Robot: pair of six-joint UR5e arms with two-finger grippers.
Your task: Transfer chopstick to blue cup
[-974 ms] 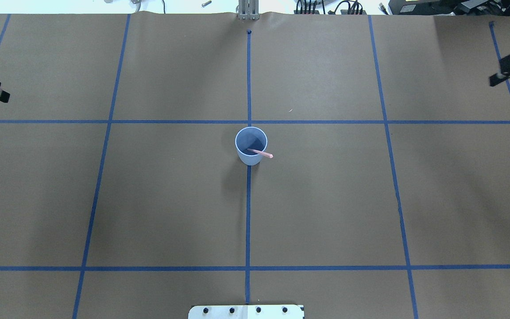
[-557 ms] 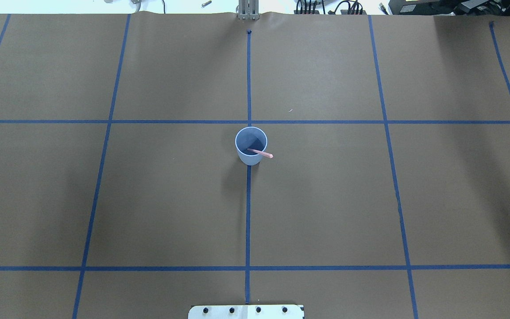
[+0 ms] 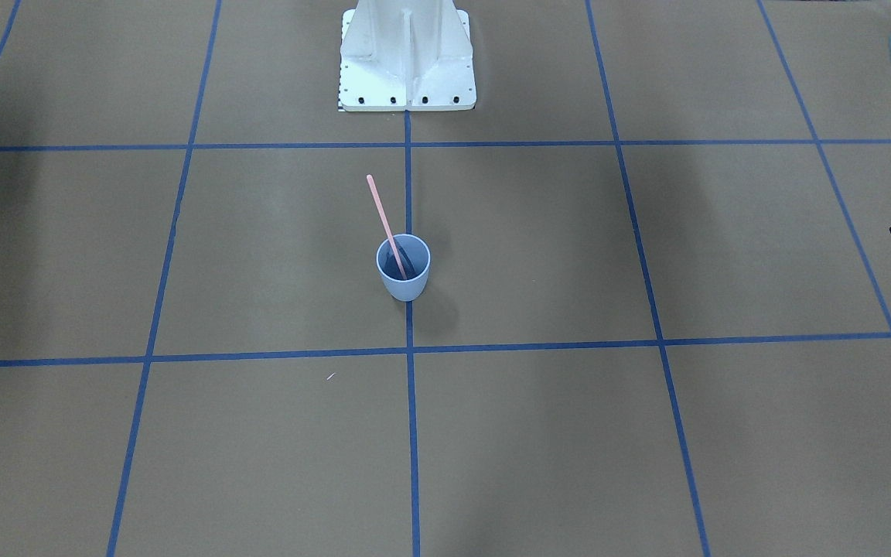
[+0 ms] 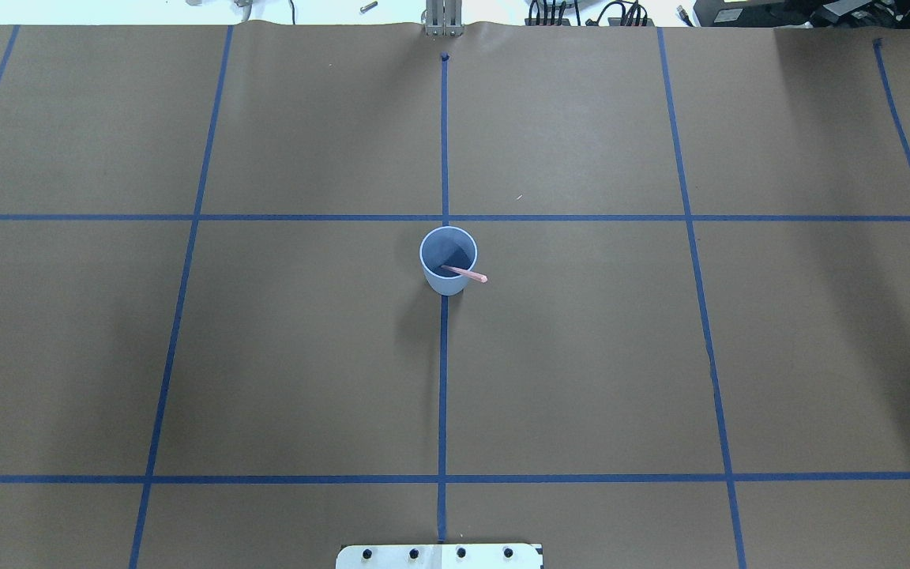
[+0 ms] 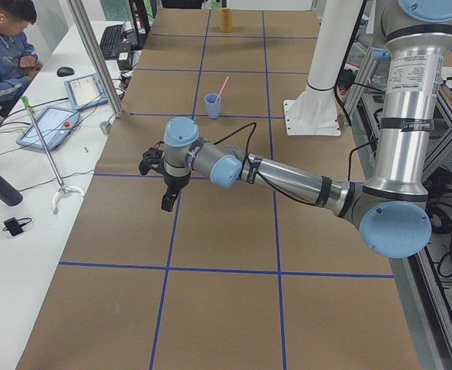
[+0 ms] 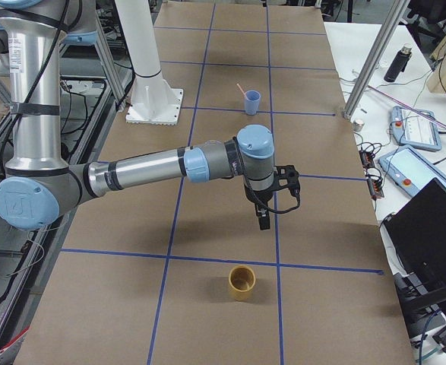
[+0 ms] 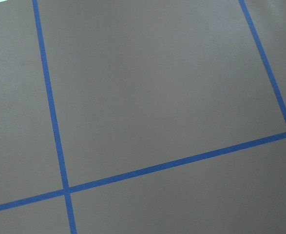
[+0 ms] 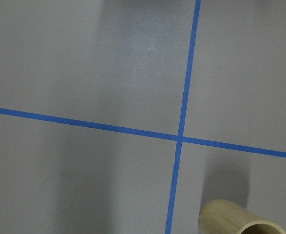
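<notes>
Reading what print I can: the sticker on the left arm's upright tube has lettering, but it is too small for me to make out from the left side view.

The chopstick is pink and sits in the cup, a pale blue one. Its lower end is down inside the cup and its long axis is tilted, not upright. It leans on the rim, with the free end sticking out to the right and a little toward the robot's base as seen from overhead.

The cup stands upright on the middle line of blue tape, just on the robot's side of a crossing.

The table is covered in brown paper marked into big squares by that tape, and the white base plate is bolted at its near edge.

The left gripper hangs fingers-down over the paper at the left end, well apart from the cup. I cannot tell whether it is released or clenched.

The right gripper hangs the same way at the right end, near a tan wooden cup — its state I cannot tell either.

Beyond the far edge are white desks with tablets, a laptop and a man in a blue jacket.
</notes>
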